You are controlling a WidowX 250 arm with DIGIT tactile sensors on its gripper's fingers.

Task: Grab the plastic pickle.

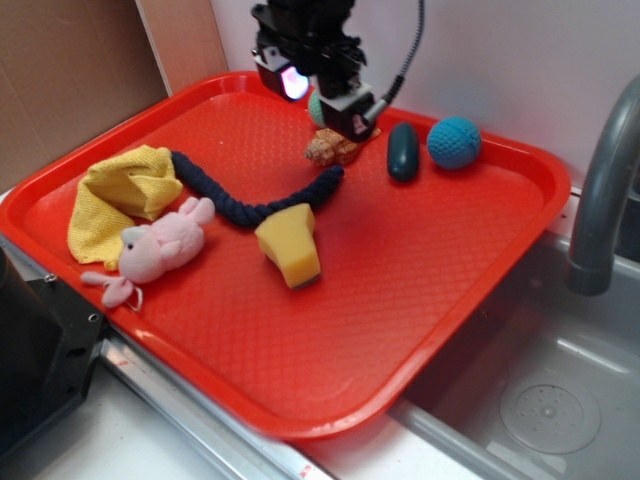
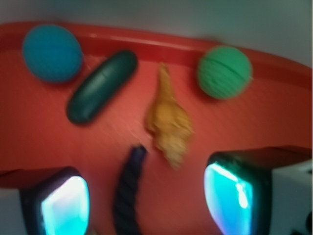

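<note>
End effector (image 2: 146, 205), fingers apart and empty, hovers above the tan seashell (image 2: 168, 128); smooth dark green plastic pickle (image 2: 101, 86) lies at 10 o'clock.

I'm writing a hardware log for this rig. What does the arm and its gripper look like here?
The black, blocky arm end carries a curved black cable down its right side. The gripper has dark-framed fingers whose pads glow cyan-white in the wrist view and pinkish-white in the exterior view.
</note>
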